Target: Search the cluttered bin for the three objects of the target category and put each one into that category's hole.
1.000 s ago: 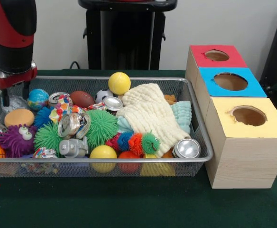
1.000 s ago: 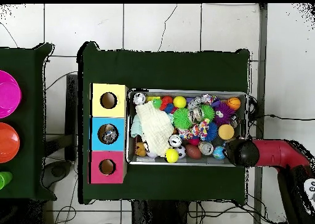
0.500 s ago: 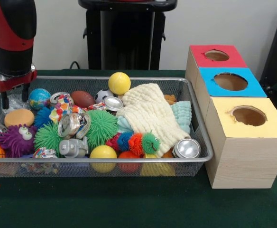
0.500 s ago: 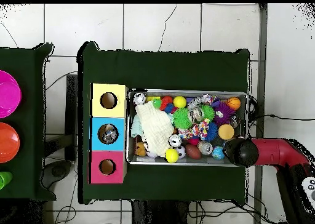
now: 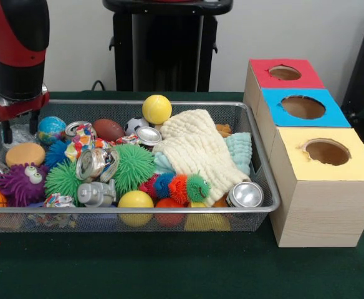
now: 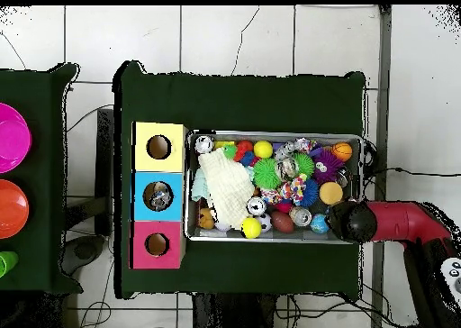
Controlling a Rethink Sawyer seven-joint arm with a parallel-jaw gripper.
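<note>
A pale wall stands behind a dark green cloth-covered table (image 5: 169, 274). On it sits a wire-mesh metal bin (image 5: 266, 180), crammed with toys, balls and crushed cans. Just beside the bin's right end in the front view stands a row of three wooden boxes with round holes, topped red (image 5: 285, 73), blue (image 5: 302, 107) and yellow (image 5: 326, 152). The red and black robot arm (image 5: 17, 50) hangs over the bin's far left corner; its gripper (image 5: 20, 128) shows two dark fingers (image 5: 6, 129) standing apart, holding nothing. A cream waffle-textured cloth (image 5: 194, 149) covers the bin's right half. A crushed silver can (image 5: 95, 163) lies mid-bin, another silver can (image 5: 245, 194) against the near right rim, and a yellow ball (image 5: 156, 109) by the far rim.
</note>
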